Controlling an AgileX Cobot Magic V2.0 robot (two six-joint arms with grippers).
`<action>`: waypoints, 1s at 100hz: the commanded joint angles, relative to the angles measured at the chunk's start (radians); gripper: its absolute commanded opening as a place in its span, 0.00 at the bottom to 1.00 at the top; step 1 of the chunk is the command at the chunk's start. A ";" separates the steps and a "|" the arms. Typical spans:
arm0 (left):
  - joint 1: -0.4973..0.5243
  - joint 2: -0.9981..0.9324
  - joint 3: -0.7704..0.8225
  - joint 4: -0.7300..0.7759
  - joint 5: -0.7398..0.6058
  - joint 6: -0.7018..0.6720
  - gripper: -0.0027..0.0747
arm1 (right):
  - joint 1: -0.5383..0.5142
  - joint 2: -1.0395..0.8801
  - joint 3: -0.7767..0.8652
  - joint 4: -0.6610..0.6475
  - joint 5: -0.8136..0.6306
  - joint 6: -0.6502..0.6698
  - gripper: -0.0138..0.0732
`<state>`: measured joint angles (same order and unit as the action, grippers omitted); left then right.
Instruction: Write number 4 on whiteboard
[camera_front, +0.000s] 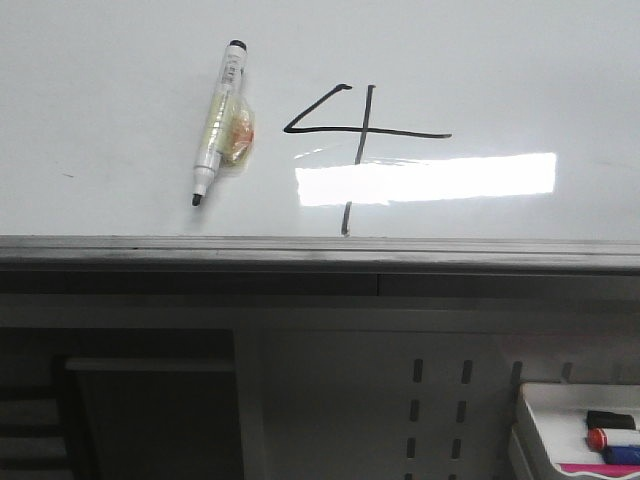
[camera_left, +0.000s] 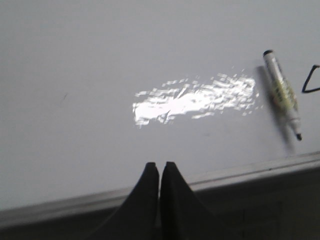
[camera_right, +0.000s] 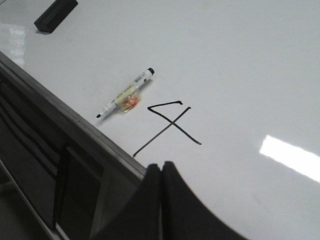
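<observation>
From where I stand the writing looks done; the number 4 (camera_front: 362, 130) sits on the whiteboard (camera_front: 520, 60), open top, long crossbar, tall vertical stroke running down almost to the board's near frame (camera_front: 300, 250); part of the stroke is washed out where the lamp glare (camera_front: 430, 180) crosses it, so I can't tell if the line is unbroken there.

The marker (camera_front: 217, 122) lies flat on the board just to the left of the 4, uncapped, tip toward the frame, apart from the digit; something yellowish and clear is wrapped round its barrel, can't tell what.

Left gripper (camera_left: 159, 167): fingers pressed together, holding nothing, hanging over the frame edge, well apart from the marker. Right gripper (camera_right: 161, 166): fingers likewise pressed together, empty, near the foot of the 4's vertical stroke in its own view.

Neither arm shows in the front view; a dark block (camera_right: 56, 14), probably an eraser, lies far off on the board; a small tray (camera_front: 530, 410) with spare markers sits below the board on the right.

My read: draw step finished, marker put down, both arms clear; task at or near its end. If anything is left, it's pulling the arms off to rest, or capping the marker; that would need one gripper to spread its fingers, come down over the barrel and pinch across it without smearing the ink.
</observation>
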<state>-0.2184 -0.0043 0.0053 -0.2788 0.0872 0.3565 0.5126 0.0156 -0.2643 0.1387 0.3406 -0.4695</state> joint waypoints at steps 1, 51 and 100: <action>0.058 -0.025 0.033 0.012 0.058 -0.076 0.01 | -0.004 0.012 -0.024 -0.004 -0.084 -0.001 0.08; 0.121 -0.026 0.033 0.009 0.235 -0.172 0.01 | -0.004 0.010 -0.024 -0.004 -0.084 -0.001 0.08; 0.121 -0.026 0.033 0.009 0.235 -0.172 0.01 | -0.004 0.010 -0.024 -0.004 -0.084 -0.001 0.08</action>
<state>-0.0993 -0.0052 0.0034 -0.2622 0.3537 0.1942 0.5126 0.0149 -0.2643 0.1387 0.3406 -0.4681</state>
